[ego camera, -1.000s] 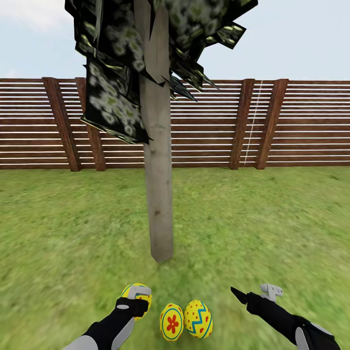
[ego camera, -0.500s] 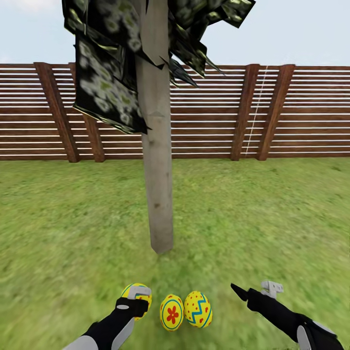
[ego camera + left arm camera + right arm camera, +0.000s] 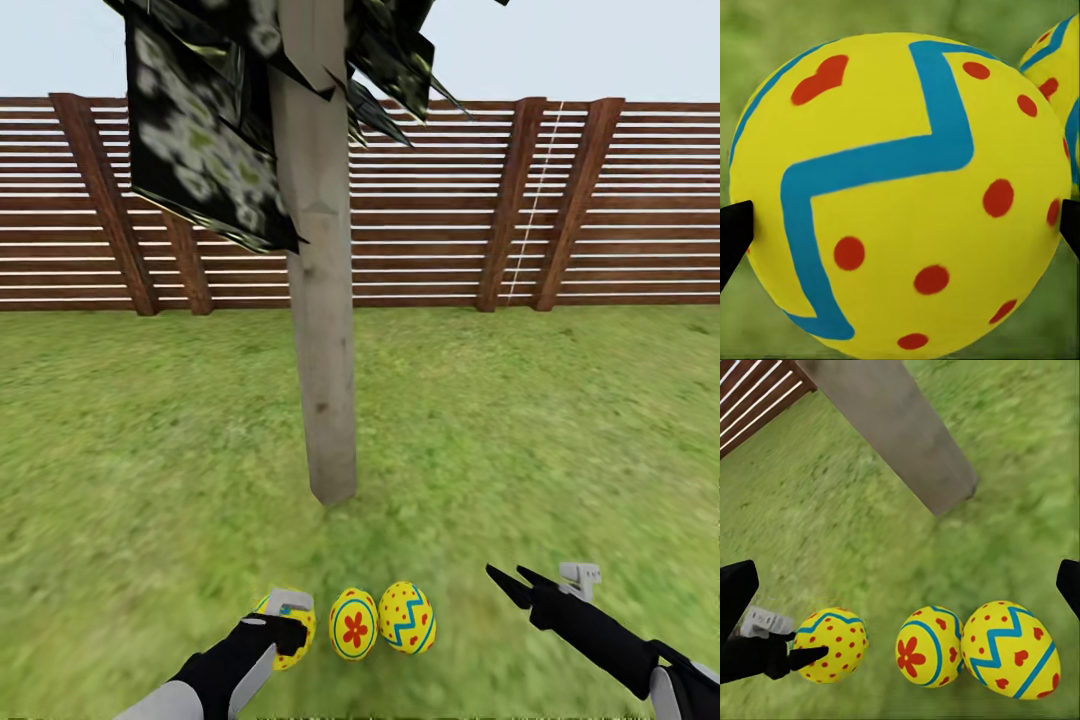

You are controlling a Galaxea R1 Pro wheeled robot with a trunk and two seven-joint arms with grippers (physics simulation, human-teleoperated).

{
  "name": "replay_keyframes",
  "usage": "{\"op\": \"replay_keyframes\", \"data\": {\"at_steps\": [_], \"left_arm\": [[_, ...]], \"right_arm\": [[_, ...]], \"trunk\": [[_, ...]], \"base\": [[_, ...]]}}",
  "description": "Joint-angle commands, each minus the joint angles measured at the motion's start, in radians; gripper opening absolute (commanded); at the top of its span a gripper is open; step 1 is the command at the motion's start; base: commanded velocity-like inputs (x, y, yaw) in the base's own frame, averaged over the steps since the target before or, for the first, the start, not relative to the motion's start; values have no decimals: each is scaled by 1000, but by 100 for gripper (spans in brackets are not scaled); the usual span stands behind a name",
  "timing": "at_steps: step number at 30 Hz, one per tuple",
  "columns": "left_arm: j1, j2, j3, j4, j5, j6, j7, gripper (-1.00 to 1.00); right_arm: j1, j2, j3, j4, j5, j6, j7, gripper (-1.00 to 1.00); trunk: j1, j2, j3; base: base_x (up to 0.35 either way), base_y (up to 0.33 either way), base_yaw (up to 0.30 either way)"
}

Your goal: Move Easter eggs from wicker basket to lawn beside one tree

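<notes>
All three Easter eggs lie in a row on the lawn just in front of the tree. The flower egg and a zigzag egg touch each other. The red-dotted egg sits left of them, low on the grass. My left gripper stands spread wide around it, with a fingertip at each side. My right gripper hovers open and empty to the right of the eggs. The wicker basket is out of view.
A brown slatted fence closes the garden behind the tree. Dark angular foliage hangs from the trunk above head height. Grass stretches wide on both sides of the trunk.
The whole view has shifted, so the tree and the two lying eggs sit higher in the picture. The dotted egg now sits lower against my left gripper's fingers. My right gripper has opened.
</notes>
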State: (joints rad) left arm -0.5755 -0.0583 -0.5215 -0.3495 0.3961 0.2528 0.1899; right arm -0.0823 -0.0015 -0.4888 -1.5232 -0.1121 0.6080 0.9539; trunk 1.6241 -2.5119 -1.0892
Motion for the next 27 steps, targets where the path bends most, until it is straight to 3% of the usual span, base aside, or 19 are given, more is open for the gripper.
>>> {"op": "replay_keyframes", "data": {"at_steps": [1,3,7,27], "left_arm": [[-15,1,-8,-1,10,23,3,-100],[-64,3,-6,5,10,66,-12,-100],[-95,5,-6,2,6,102,-19,-100],[-98,8,-3,-6,8,88,-21,-100]], "right_arm": [[-1,0,-1,0,-5,7,2,100],[-1,0,-1,0,-4,7,1,100],[-1,0,-1,0,-3,7,1,100],[-1,0,-2,1,-4,7,2,100]], "trunk": [[0,-1,-5],[1,-1,-13],[3,-2,-28],[12,-7,-105]], "base": [[0,0,0],[0,0,0],[0,0,0],[0,0,0]]}}
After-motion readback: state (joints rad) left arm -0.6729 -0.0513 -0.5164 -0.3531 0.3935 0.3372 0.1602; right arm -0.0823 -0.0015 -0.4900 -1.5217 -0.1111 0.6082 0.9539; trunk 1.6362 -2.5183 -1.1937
